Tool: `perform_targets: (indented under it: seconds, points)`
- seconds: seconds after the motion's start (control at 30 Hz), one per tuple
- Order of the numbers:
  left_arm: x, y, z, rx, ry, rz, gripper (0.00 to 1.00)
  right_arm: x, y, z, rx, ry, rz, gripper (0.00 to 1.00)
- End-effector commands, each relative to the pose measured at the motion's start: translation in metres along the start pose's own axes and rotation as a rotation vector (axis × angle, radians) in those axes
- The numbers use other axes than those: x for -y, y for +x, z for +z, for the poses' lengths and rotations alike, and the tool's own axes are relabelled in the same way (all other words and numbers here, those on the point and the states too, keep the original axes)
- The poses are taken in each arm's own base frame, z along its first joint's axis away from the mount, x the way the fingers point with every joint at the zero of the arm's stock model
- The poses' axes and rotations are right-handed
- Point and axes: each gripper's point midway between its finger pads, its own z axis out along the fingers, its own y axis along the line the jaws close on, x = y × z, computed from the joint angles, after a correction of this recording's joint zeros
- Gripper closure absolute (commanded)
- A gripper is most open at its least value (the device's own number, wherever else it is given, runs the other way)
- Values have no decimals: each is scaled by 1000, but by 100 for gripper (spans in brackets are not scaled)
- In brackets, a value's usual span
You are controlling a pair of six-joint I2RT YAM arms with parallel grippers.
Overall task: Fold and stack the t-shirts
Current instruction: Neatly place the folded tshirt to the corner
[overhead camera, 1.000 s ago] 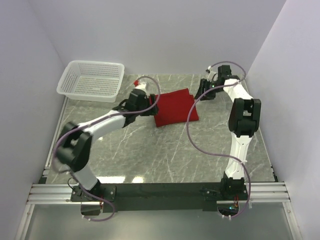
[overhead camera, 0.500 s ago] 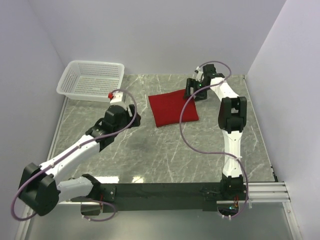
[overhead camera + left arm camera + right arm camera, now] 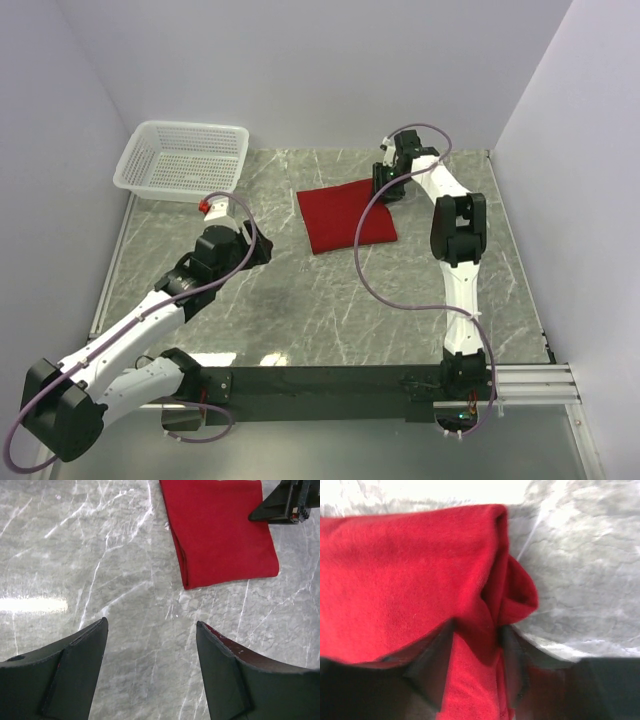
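T-shirt: deep-red fuzzy cloth, folded rectangle, marble-patterned table.

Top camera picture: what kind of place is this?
Probably a robot test booth: plain white walls box in a marble-look table, two robot arms are bolted at its near edge, with a folded red t-shirt and a basket to practise on.

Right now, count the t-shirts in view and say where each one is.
1. The folded deep-red t-shirt lies far-centre on the marble table, one corner in the right gripper. Others may hide within its folds.
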Motion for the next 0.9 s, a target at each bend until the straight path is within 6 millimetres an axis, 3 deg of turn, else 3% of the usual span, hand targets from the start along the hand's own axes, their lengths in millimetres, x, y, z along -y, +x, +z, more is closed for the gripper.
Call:
perform_targets:
  seconds: [0.0, 0.2, 0.3, 0.43, 0.57, 0.6, 0.7, 0.73, 0.87]
  points:
    - [-1, 0, -2, 8, 3, -32, 24, -11, 7, -2, -30, 9, -48, 57]
    - [-2, 5, -3, -1, 8, -41, 23, -16, 13, 2, -54, -7, -72, 75]
    - [-1, 5, -4, 1, 15, -41, 24, -11, 11, -1, -49, -23, -45, 100]
    - [0, 4, -6, 3, 24, -42, 23, 14, 0, -22, 3, 33, -20, 100]
    - [2, 9, -5, -5, 43, -44, 24, 55, -3, -51, 28, 61, 43, 100]
    - [2, 9, -4, -2, 49, -48, 24, 78, 0, -59, 29, 83, 50, 100]
    - [4, 14, -2, -17, 64, -47, 24, 112, 7, -78, 22, 146, 31, 100]
    - [7, 13, -1, -14, 75, -49, 24, 135, 10, -89, 22, 189, 52, 100]
    - [10, 19, 4, -33, 95, -50, 24, 190, 16, -117, 18, 277, 81, 100]
